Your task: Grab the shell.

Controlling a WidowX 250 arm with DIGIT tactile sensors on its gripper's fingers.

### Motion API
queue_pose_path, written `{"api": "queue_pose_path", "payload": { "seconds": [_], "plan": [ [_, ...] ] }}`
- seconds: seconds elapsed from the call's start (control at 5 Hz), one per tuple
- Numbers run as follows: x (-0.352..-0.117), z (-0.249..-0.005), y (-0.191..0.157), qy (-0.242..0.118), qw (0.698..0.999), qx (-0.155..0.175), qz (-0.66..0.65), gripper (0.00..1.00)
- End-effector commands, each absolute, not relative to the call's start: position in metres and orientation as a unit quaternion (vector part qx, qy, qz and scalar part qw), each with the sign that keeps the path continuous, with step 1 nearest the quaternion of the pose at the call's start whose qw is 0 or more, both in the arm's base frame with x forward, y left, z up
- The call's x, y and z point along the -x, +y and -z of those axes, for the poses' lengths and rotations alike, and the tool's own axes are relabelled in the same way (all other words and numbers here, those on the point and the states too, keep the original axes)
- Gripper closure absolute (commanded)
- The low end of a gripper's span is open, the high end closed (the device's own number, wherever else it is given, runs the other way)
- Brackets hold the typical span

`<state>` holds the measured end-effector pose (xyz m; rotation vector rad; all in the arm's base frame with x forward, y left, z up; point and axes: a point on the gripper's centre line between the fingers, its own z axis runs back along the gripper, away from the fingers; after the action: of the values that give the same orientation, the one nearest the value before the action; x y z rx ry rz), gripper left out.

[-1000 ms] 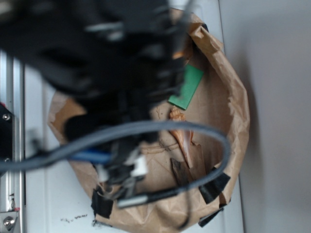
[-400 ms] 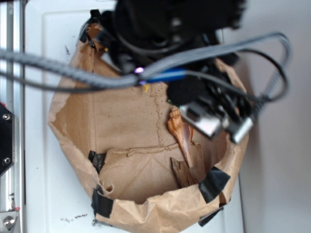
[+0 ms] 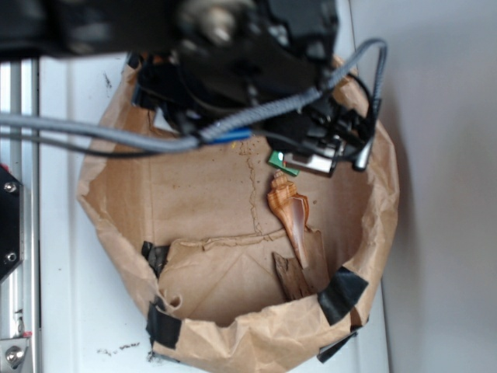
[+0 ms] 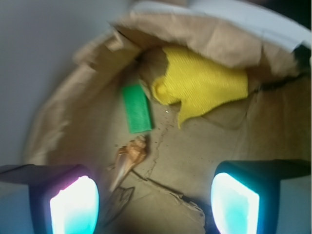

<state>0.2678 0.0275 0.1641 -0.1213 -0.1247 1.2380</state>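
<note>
Inside the crumpled brown paper basin [image 3: 116, 210], toward its right wall, the slender glossy orange-brown spiral shell [image 3: 291, 217], long axis from spire to tail toward the near rim; above, off-centre toward one finger, the claw [image 4: 155, 202], spread wide, empty.

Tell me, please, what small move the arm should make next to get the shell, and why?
Probably shift the tool toward its left finger and lower it: the jaws stand open and empty, while the shell lies off-centre near that finger, beside the wood chip.
</note>
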Motion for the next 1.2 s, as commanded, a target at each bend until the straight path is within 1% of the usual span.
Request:
{"api": "queue_pose_path", "payload": {
  "seconds": [0.0, 0.4, 0.6, 0.8, 1.0],
  "plan": [
    [-0.258, -0.174, 0.042, -0.076, 0.795, 0.064, -0.599, 0.0],
    [-0.258, -0.174, 0.042, -0.076, 0.795, 0.064, -0.599, 0.0],
    [-0.266, -0.143, 0.029, -0.108, 0.802, 0.053, -0.586, 0.0],
    [-0.27, -0.123, 0.027, -0.152, 0.803, 0.052, -0.573, 0.0],
    [-0.283, -0.101, 0.026, -0.157, 0.814, 0.043, -0.557, 0.0]
  ]
}}
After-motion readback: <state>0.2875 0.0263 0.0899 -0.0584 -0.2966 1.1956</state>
